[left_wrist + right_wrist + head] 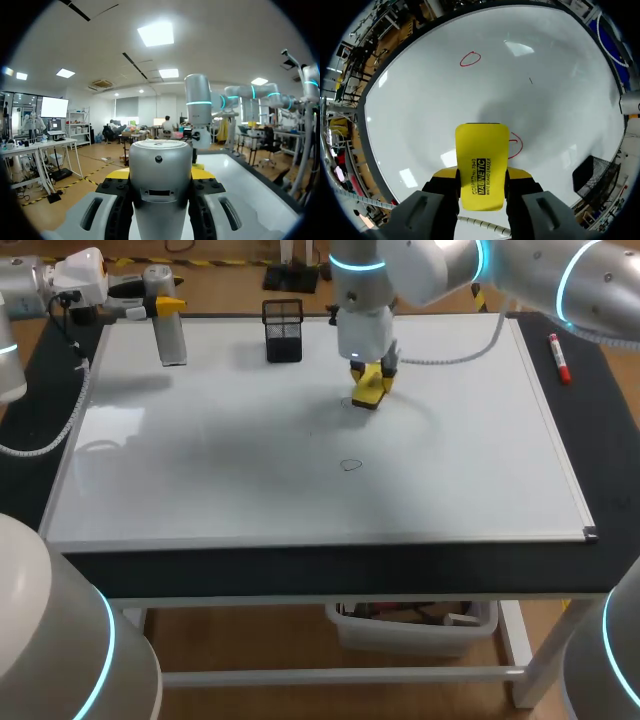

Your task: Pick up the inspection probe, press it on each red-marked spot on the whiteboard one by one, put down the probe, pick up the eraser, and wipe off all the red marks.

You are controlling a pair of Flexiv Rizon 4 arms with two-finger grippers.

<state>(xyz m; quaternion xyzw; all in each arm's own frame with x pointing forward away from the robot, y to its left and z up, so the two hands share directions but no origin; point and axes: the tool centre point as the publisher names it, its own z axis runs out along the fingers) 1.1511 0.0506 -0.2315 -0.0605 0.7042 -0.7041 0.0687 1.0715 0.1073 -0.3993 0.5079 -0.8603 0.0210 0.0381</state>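
My left gripper (165, 308) is over the whiteboard's (200, 460) far left corner, shut on the grey cylindrical probe (172, 335). In the left wrist view the probe (160, 175) fills the gap between the fingers. My right gripper (370, 380) is at the board's middle back, shut on the yellow eraser (369, 390), which is a little above the board. In the right wrist view the eraser (481, 165) partly covers one red ring (516, 145). A second red ring (470, 59) lies ahead of it, nearer the board's front (351, 465).
A black mesh basket (283, 330) stands on the board's far edge between the two grippers. On the dark table right of the board lies a red marker (559, 358). A white coiled cable (45, 435) hangs along the board's left edge.
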